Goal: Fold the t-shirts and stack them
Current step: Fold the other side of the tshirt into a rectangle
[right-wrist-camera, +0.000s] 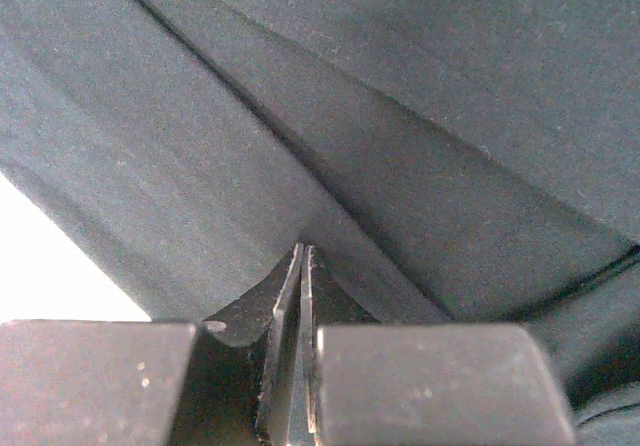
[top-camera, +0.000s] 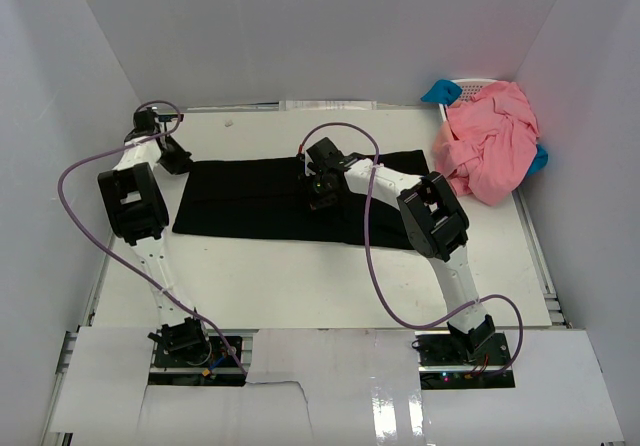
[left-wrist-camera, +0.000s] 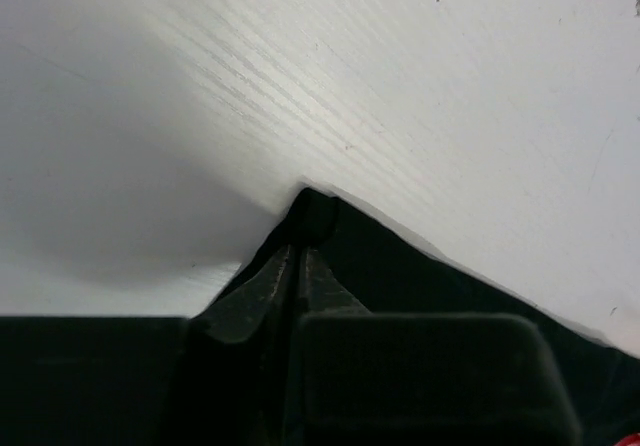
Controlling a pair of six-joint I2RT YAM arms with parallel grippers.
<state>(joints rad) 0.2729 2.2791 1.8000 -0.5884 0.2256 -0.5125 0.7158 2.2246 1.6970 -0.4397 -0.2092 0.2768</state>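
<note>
Currently the black shirt (top-camera: 250,206) lies on the table (top-camera: 300,281) as a long band running left to right. My left gripper (top-camera: 178,159) is closed on its far-left corner, pinching that tip. My right gripper (top-camera: 320,188) sits mid-band, fingers pressed together; I can't tell if cloth is caught. For an end-over-end fold, I judge the right arm nearer the free end. The pink shirts (top-camera: 490,146) are heaped far right.

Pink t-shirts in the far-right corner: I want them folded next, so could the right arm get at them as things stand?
Probably yes once freed: nothing stands between the right gripper and the pink t-shirts, but its jaws look shut on the black t-shirt.
</note>
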